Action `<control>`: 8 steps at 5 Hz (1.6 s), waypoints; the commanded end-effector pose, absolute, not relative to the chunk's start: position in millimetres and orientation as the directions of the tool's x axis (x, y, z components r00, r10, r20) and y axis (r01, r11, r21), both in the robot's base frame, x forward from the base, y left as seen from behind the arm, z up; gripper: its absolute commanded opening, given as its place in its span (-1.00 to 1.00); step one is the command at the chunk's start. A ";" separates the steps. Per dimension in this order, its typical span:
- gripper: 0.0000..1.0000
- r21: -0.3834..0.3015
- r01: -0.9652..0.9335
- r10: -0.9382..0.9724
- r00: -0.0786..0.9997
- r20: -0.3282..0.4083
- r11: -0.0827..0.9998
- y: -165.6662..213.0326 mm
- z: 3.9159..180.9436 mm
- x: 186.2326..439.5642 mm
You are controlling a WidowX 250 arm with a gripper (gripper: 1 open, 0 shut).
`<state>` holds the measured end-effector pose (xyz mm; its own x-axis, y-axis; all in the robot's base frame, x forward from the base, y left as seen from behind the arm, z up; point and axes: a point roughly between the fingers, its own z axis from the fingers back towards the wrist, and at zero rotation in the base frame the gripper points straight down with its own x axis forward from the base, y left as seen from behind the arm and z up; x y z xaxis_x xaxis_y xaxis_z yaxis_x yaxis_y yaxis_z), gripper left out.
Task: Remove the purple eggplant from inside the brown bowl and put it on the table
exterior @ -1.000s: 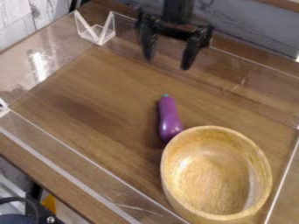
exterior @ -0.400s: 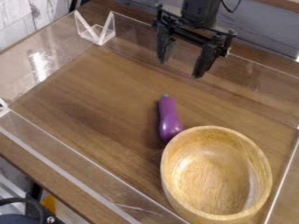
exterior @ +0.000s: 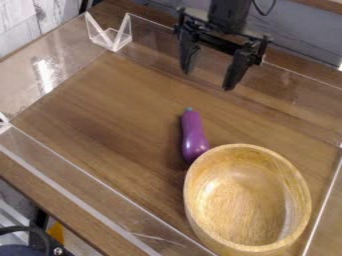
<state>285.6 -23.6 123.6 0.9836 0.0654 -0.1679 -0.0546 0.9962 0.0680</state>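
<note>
**Eggplant found on tabletop beside bowl; claw spread and empty**

At the upper left of the frame, a small clear acrylic stand (exterior: 110,31) is seen behind the low clear wall (exterior: 54,52) that edges the table (exterior: 107,120). The tabletop is brown with a visible wood grain, and glare is noted along its left portion.

At centre, the purple eggplant (exterior: 194,136) is found lying flat on the table, outside the brown bowl (exterior: 247,200). Its long axis is observed running nearly top to bottom in the frame, the narrow darker stem end pointed toward the upper edge and the rounded end lying just beside the bowl's rim.

At upper centre-right, the gripper (exterior: 213,70) is seen pointed downward, its dark fingers spread apart with nothing between them, well apart from the eggplant.

At the lower right, the bowl is recorded upright and empty.
</note>
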 end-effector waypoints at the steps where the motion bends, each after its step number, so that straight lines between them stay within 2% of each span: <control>1: 1.00 0.058 -0.060 0.067 0.990 -0.121 0.996 -11.4 138.8 283.8; 2: 1.00 0.054 -0.066 0.072 0.990 -0.122 0.996 4.2 140.0 279.9; 4: 1.00 0.038 -0.064 0.067 0.996 -0.065 0.997 60.4 170.1 271.9; 5: 1.00 0.025 -0.123 0.124 0.991 -0.046 0.992 95.9 169.0 274.3; 6: 1.00 0.004 -0.145 0.145 0.988 -0.046 0.989 120.4 158.8 279.3; 8: 1.00 -0.021 -0.031 0.030 0.999 -0.043 0.999 124.8 161.1 283.7</control>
